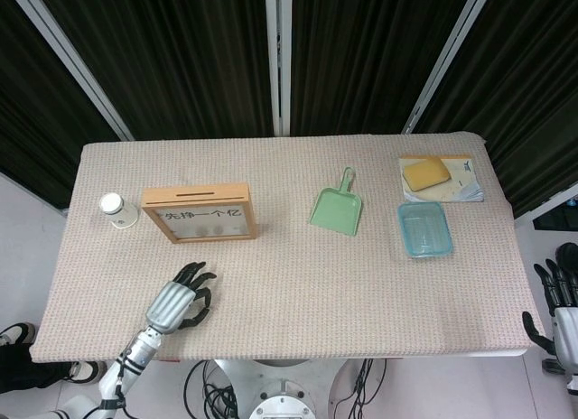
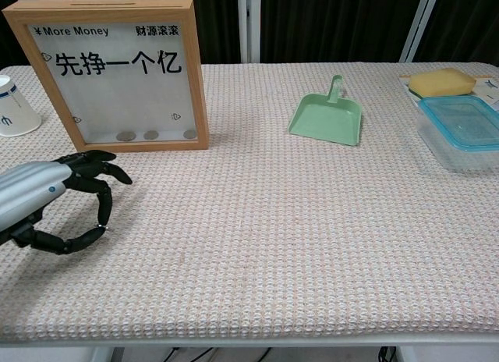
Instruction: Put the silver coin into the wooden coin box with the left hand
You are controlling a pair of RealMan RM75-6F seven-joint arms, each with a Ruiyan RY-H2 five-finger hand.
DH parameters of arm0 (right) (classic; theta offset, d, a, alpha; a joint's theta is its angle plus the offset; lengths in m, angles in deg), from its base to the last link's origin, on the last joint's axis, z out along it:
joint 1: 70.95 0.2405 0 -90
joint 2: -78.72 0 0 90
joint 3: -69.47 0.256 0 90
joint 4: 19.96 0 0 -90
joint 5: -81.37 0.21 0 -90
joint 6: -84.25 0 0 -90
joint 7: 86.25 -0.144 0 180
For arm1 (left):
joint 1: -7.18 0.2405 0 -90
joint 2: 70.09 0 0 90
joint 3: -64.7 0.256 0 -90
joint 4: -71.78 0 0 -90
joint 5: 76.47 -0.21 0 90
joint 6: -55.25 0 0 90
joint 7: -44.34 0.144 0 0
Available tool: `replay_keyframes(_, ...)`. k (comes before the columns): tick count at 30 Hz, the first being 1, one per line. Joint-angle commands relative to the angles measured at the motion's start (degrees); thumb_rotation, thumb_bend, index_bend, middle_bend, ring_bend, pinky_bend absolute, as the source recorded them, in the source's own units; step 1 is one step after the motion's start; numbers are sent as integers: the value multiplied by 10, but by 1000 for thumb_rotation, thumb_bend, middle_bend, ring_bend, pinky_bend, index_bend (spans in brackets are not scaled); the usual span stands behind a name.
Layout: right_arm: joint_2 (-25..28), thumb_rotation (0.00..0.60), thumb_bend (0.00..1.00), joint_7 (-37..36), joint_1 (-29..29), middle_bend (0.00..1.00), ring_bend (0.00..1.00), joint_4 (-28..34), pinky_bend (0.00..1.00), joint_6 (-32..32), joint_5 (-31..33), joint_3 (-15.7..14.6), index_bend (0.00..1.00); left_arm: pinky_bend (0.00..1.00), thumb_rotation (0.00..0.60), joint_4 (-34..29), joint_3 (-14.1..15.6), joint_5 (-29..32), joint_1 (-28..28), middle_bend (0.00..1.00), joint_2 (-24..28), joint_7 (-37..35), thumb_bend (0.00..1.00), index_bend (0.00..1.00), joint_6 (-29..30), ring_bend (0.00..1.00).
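Left hand (image 1: 178, 299) sits low over the woven mat near the table's front edge, fingers curled downward, just in front of the wooden coin box (image 1: 199, 213); right hand (image 1: 564, 311) hangs off the table's right side, fingers spread, holding nothing. From the chest camera, the left hand (image 2: 47, 206) arches thumb toward fingertip; whether the silver coin lies pinched there cannot be told.
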Motion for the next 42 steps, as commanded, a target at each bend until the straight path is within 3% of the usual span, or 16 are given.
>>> replay_keyframes(1,0,600,335,0,0,0,0,0,0,0,0,0,0,90,600,-40,2,-3,10,202,33,4,449,605,23,34)
replay_keyframes(8,1,600,336,1,2,0,0,3,0,1,-7,-1,0,94,600,-135,-11,-8,31,216,137,44,446,607,86,34)
replay_keyframes(15,7,600,336,3,5,0,0,9,0,3,-18,-4,0,101,600,-219,-65,27,28,230,255,41,445,620,113,51)
replay_keyframes(24,11,600,336,24,6,0,0,27,0,7,-19,-2,0,99,600,-310,-156,125,-23,229,392,-3,446,620,34,50)
replay_keyframes(27,10,600,336,31,8,0,0,32,0,1,-18,-2,0,97,600,-356,-180,165,-49,230,430,-39,446,618,-22,51)
replay_keyframes(33,7,600,336,42,13,0,0,39,0,-3,-23,-4,0,98,600,-393,-216,221,-107,230,448,-59,446,620,-114,50)
replay_keyframes(42,6,600,335,38,16,0,0,35,0,-11,-13,-1,0,98,600,-384,-231,307,-180,229,408,-10,446,620,-202,51)
